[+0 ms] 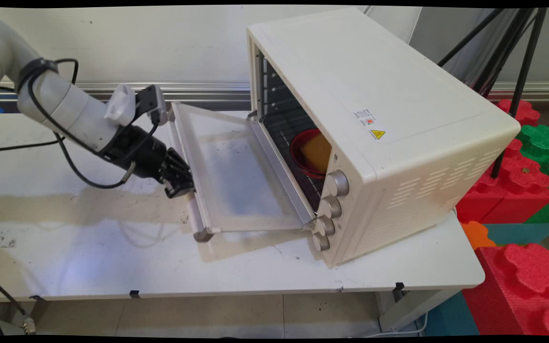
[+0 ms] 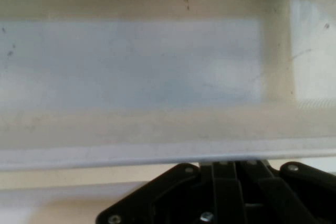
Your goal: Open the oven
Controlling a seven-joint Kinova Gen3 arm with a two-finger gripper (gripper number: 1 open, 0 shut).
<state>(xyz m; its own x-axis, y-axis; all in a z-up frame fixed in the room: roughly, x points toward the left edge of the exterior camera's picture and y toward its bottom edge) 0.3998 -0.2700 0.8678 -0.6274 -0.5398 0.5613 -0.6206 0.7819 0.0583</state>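
Two black fingers of the gripper (image 1: 181, 183) sit at the handle bar (image 1: 193, 190) along the outer edge of the oven door (image 1: 236, 176), closed together. The door lies folded down, nearly level, above the white table (image 1: 88, 257). Behind it the cream toaster oven (image 1: 374, 128) stands open, a red bowl (image 1: 303, 155) with something yellow inside resting on its rack.
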